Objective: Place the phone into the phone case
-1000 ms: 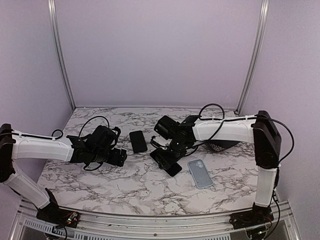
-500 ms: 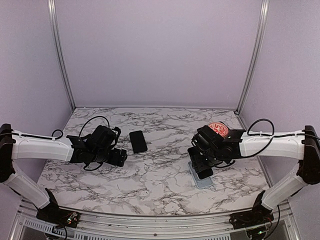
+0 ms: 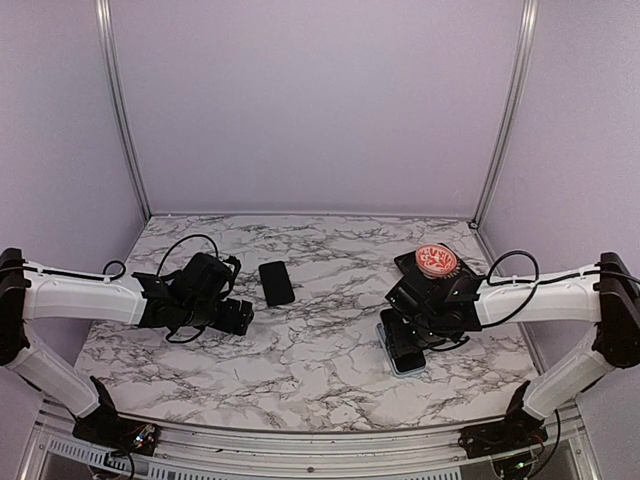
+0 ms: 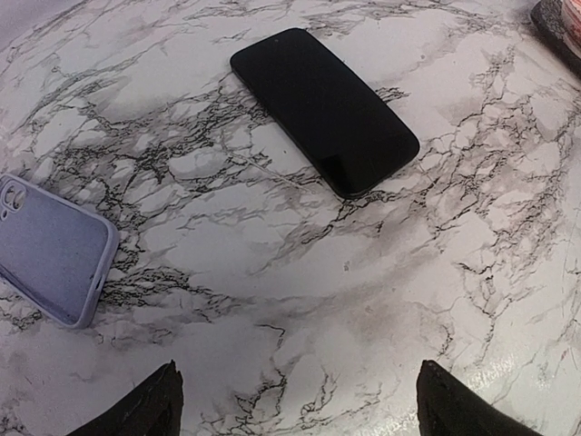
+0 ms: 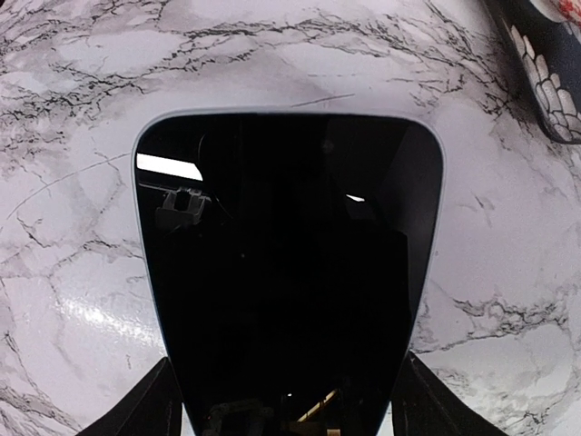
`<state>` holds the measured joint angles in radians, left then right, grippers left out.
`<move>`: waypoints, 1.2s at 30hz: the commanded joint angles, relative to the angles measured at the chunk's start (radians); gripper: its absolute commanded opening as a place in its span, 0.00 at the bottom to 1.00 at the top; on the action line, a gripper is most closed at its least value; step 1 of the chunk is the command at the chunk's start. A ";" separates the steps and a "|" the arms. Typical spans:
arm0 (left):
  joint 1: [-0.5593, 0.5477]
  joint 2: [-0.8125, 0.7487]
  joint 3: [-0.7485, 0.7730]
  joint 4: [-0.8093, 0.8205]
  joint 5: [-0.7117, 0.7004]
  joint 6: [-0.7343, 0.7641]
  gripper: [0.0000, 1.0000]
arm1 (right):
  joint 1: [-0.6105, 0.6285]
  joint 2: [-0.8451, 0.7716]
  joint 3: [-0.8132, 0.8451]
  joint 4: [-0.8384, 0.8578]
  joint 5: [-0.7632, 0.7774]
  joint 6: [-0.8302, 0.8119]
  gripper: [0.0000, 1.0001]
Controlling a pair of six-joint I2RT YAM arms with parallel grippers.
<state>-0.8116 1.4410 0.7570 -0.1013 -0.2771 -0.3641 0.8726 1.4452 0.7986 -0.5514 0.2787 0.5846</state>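
The phone [image 5: 286, 263] is a glossy black slab lying screen up, and the pale blue rim of the phone case [image 5: 287, 113] shows round its far end. My right gripper [image 5: 286, 409] grips the phone around its middle, one finger on each long side. From above, that gripper [image 3: 405, 348] covers the phone's middle, with the left and near edges of the case [image 3: 410, 369] showing. My left gripper [image 3: 240, 318] hovers left of centre, open and empty. In the left wrist view a lavender case [image 4: 50, 259] lies at the left edge.
A second black phone-like slab [image 3: 277, 283] lies flat just right of the left gripper [image 4: 300, 413], also seen as a slab [image 4: 324, 109] ahead of its fingers. A red and white round piece on a dark pad [image 3: 437, 261] sits behind the right gripper. Walls close the back and sides.
The right arm swung right from the table's middle with the phone and came down onto the case. The red and white piece came into view. The left arm stayed still.
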 commanded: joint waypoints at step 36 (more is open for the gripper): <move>-0.002 -0.018 -0.006 -0.002 -0.012 0.009 0.90 | 0.008 0.096 0.039 -0.053 -0.069 0.013 0.33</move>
<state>-0.8116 1.4410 0.7559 -0.1013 -0.2718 -0.3664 0.8871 1.4960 0.8055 -0.5465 0.2836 0.6163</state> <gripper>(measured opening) 0.903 0.708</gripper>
